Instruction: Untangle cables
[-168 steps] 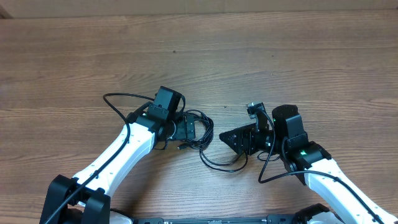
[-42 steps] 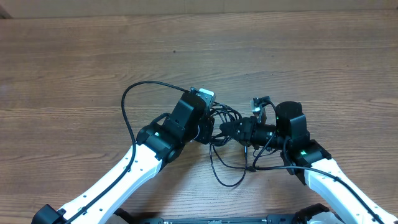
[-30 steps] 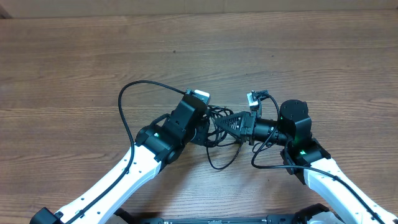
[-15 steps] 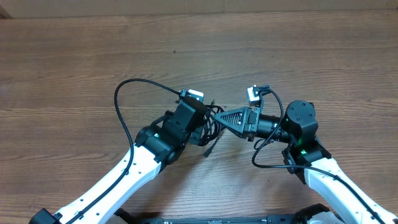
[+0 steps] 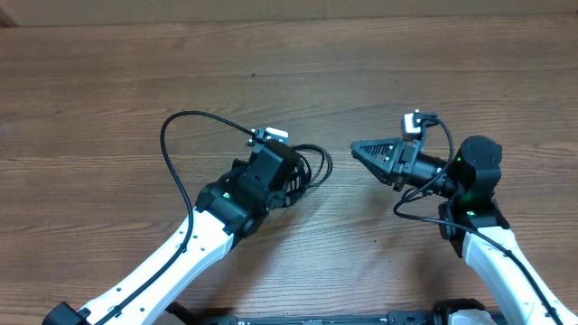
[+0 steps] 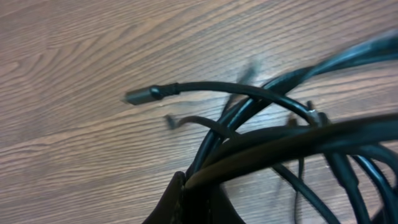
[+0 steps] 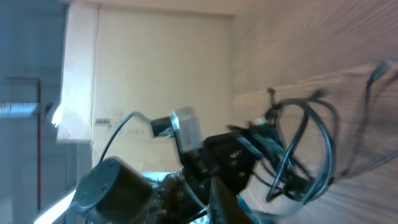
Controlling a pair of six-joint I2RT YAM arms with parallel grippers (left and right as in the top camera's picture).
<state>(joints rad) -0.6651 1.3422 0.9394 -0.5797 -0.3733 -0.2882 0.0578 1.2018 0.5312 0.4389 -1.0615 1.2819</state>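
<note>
Left gripper (image 5: 291, 179) is clamped tight on the cables (image 5: 314, 162), all looped up at its tip near the middle of the table (image 5: 108, 81). Right gripper (image 5: 357, 146) sits apart to the right with nothing in it. Honestly can't tell how open it is.

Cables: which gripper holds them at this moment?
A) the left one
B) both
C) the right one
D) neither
A: the cables are bunched in the left gripper, while the right gripper stands apart from them with nothing in it.
</note>
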